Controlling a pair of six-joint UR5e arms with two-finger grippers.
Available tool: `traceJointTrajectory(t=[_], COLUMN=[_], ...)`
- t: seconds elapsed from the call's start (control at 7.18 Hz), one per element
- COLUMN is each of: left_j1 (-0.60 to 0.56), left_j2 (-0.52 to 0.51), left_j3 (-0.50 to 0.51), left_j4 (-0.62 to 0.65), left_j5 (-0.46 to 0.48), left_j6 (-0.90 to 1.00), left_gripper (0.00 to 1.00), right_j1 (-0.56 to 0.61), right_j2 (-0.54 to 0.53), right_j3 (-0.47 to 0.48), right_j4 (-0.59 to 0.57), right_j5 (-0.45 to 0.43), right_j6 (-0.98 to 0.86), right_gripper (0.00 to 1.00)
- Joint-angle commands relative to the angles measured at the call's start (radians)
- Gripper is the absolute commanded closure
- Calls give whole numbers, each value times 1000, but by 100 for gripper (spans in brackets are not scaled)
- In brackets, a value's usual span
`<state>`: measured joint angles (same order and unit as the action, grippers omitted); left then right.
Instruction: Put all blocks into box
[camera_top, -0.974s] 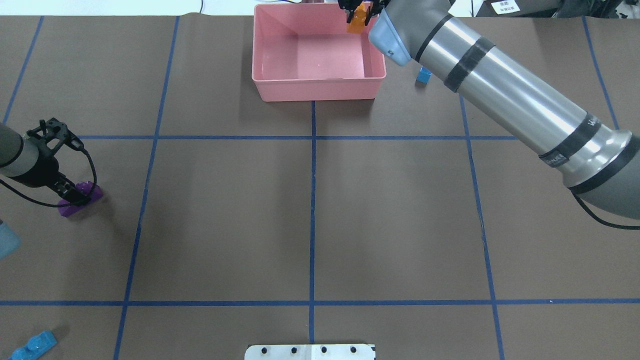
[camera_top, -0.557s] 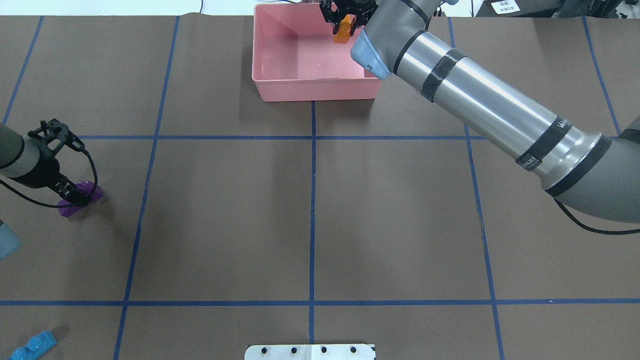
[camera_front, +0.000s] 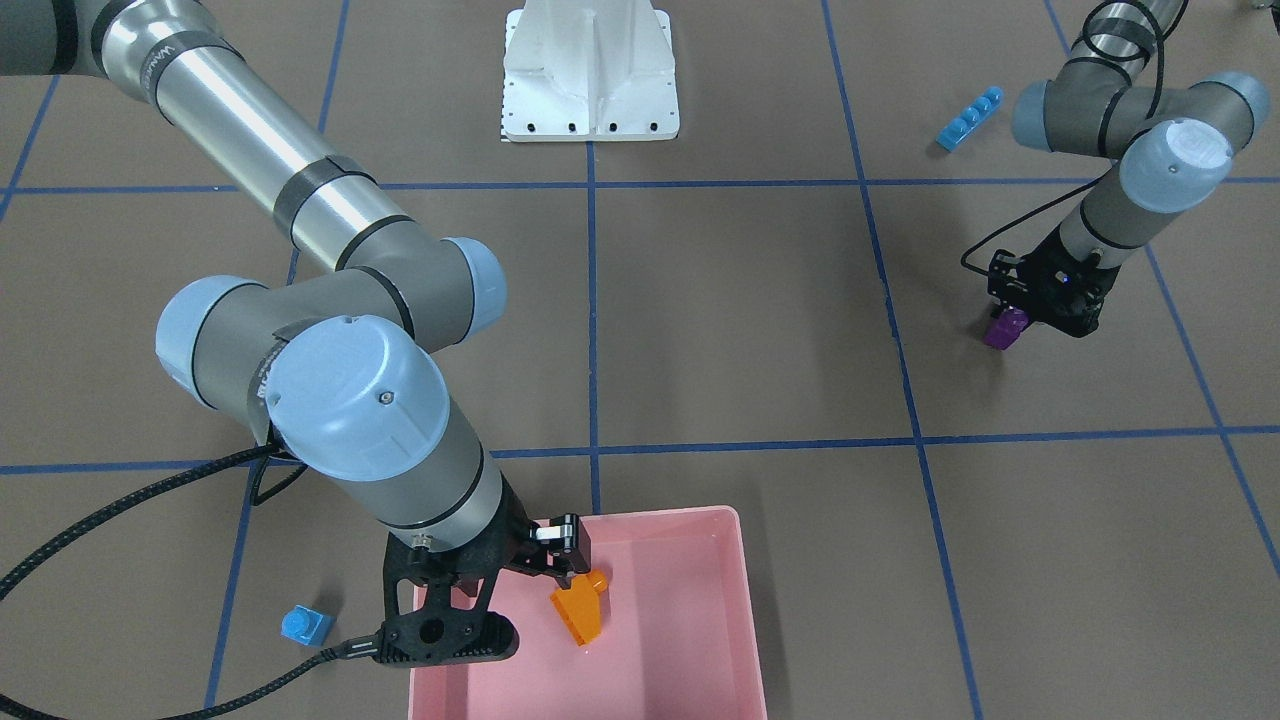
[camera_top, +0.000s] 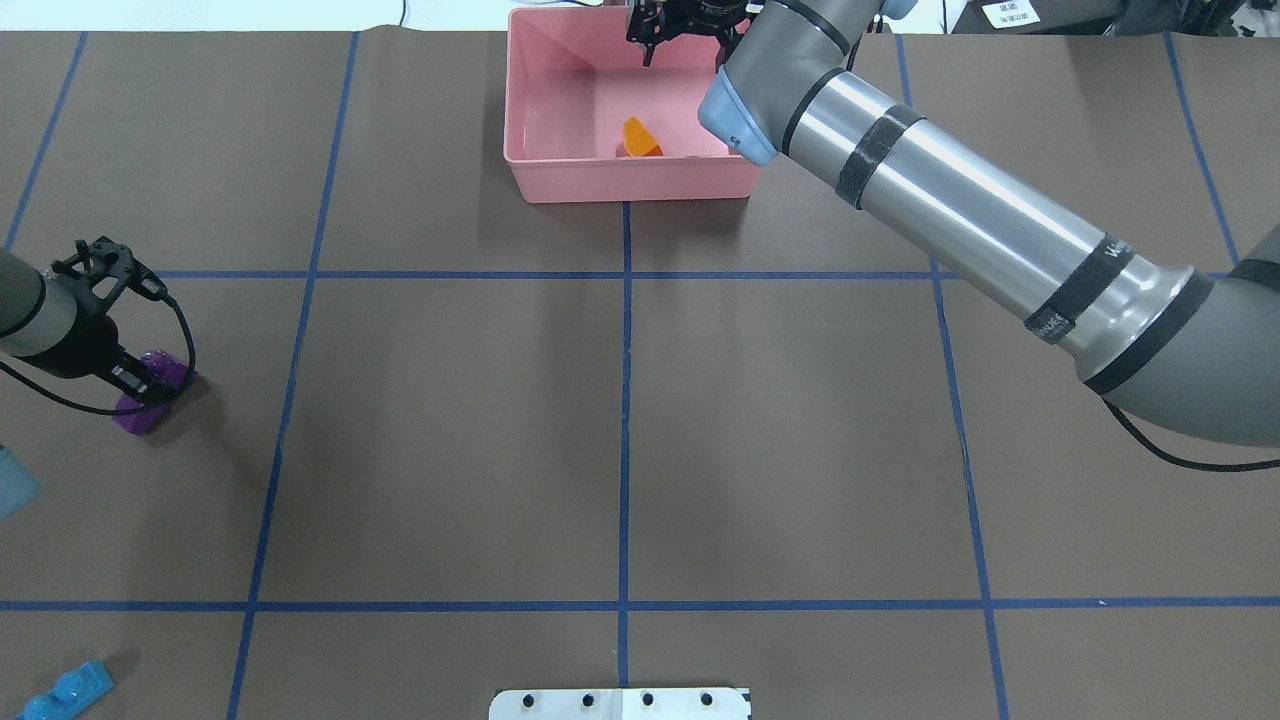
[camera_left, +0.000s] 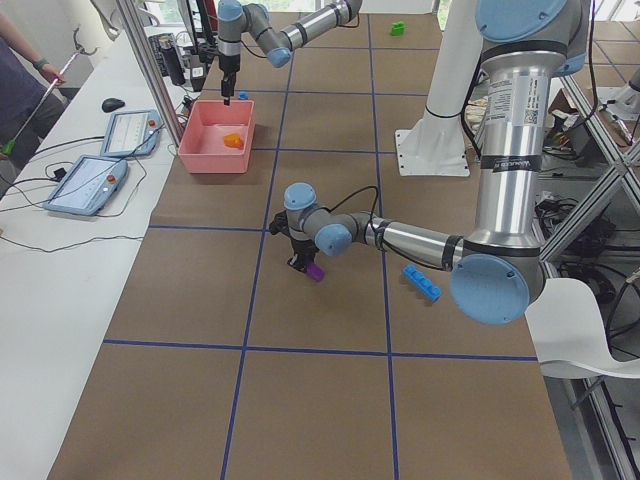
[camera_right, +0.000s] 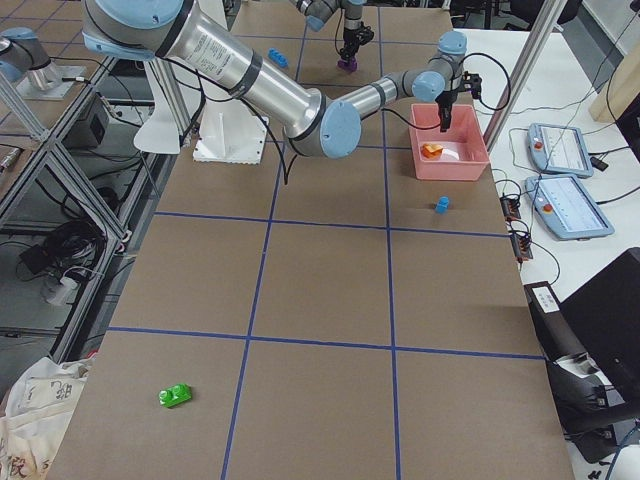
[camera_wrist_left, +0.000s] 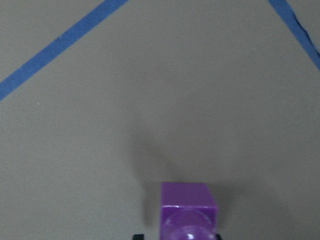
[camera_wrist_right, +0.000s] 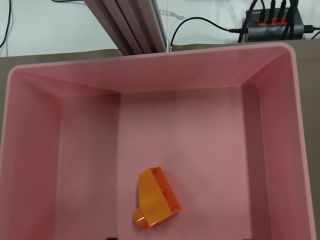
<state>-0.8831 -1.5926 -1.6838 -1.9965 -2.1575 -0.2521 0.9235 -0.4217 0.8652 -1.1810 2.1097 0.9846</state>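
Note:
The pink box (camera_top: 630, 185) stands at the far middle of the table. The orange sloped block (camera_top: 640, 138) lies inside it, also in the right wrist view (camera_wrist_right: 157, 197). My right gripper (camera_top: 685, 38) hangs open and empty above the box's far side. My left gripper (camera_top: 140, 385) is shut on the purple block (camera_wrist_left: 189, 210) at the table's left, at or just above the surface. The small blue cube (camera_front: 303, 625) sits on the table beside the box. The long light-blue block (camera_top: 65, 690) lies at the near left corner. The green block (camera_right: 176, 396) lies far off on my right.
The white robot base (camera_top: 620, 703) is at the near middle edge. Blue tape lines (camera_top: 625, 400) divide the brown table top. Tablets and cables (camera_right: 560, 150) lie on a bench beyond the box. My right arm (camera_top: 950, 190) stretches over the right half.
My right gripper moved left over the box and opened; the orange block fell to the box floor. My left gripper shifted slightly and closed on the purple block.

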Motion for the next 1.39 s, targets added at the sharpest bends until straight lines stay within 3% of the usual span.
traceJointTrajectory(t=[0.0, 0.28, 0.42, 0.56, 0.84, 0.97, 1.11, 1.25], left_j1=[-20, -57, -75, -76, -79, -77, -77, -77], left_j2=[5, -12, -54, -164, -385, -494, -603, -698], left_j3=[-83, -268, -299, -284, -167, -75, 15, 91], left_j4=[39, 292, 333, 343, 349, 348, 346, 346], left_j5=[-92, -99, -102, -99, -96, -90, -88, -84], left_j6=[-13, -19, -135, -309, -549, -611, -669, -702], left_gripper=[100, 100, 100, 100, 100, 100, 100, 100], right_j1=[20, 47, 60, 84, 165, 172, 169, 163], right_j2=[-14, -70, -130, -220, -403, -443, -440, -436], right_j3=[75, 255, 347, 426, 512, 505, 465, 372], right_j4=[-63, -266, -326, -339, -330, -324, -287, -155], right_j5=[44, 52, 52, 50, 49, 35, 23, 10], right_j6=[3, -44, -91, -150, -390, -485, -488, -480], right_gripper=[1, 1, 1, 1, 1, 1, 1, 1])
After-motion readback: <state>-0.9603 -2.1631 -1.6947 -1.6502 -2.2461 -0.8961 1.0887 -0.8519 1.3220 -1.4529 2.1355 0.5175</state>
